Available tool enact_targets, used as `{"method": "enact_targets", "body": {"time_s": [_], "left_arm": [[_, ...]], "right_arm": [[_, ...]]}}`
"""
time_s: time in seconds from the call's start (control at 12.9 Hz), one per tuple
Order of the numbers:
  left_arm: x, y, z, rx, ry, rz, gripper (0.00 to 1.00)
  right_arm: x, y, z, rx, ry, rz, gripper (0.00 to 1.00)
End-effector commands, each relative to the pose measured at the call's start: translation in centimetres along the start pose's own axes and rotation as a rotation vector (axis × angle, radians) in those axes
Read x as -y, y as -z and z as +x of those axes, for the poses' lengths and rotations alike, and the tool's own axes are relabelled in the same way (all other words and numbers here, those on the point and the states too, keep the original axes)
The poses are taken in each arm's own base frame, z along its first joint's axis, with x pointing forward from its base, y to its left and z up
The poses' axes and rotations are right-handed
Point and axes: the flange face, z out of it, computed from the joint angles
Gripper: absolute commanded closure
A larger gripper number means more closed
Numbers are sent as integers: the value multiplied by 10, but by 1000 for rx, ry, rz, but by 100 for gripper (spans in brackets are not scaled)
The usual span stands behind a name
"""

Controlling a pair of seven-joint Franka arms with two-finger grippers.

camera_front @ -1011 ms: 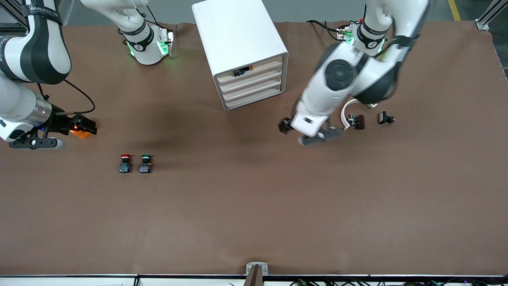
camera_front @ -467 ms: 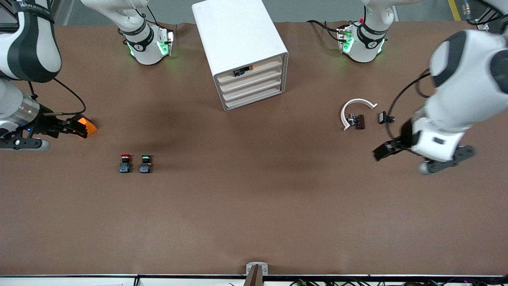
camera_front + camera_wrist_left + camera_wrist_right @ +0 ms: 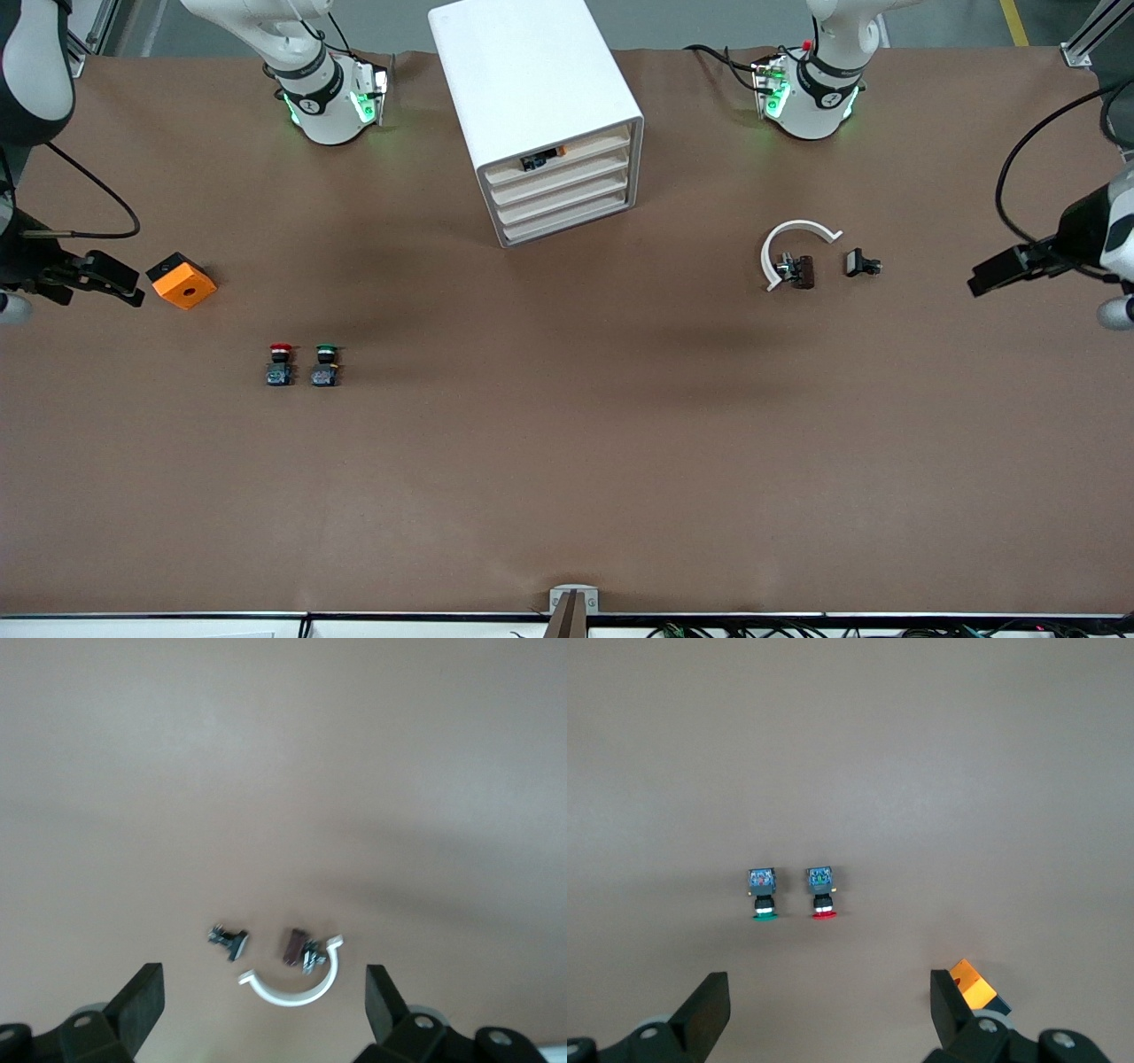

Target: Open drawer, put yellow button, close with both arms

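With the yellow button point(image 3: 542, 160) lying in the top drawer point(image 3: 560, 158), nearly shut, both arms sit at the tabletop's point(image 3: 567, 461) ends. The left hand point(image 3: 997, 273) and right hand point(image 3: 111, 282), fingers apart and empty, look about equally distant from it.

White cabinet point(image 3: 532, 80); orange block point(image 3: 182, 281); brown table point(image 3: 567, 461).

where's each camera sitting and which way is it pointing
Front view: high across the table, facing both arm bases, the cabinet between them; both arms at the table's ends.
Left wrist view: on the left arm, looking down at the white clip; its open fingers frame it.
Right wrist view: on the right arm, over the red button, green button and orange block; fingers open.
Front and right wrist views share the buttons.
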Motion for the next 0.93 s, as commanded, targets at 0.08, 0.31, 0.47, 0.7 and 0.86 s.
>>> {"method": "enact_targets", "body": {"time_s": [0.08, 0.31, 0.47, 0.7, 0.86], "left_arm": [[-3, 25, -42, 9, -90, 10, 0], [-7, 21, -89, 10, -85, -14, 0], [-14, 13, -114, -9, -99, -10, 0], [-24, 13, -136, -54, -119, -6, 0], [-25, 16, -139, -47, -128, -14, 0]], "right_arm": [[0, 33, 5, -26, 2, -10, 0], [-2, 40, 5, -34, 3, -15, 0], [-2, 43, 4, -12, 0, -14, 0], [-2, 39, 5, -5, 3, -14, 0], [-2, 39, 5, -5, 4, -14, 0]]}}
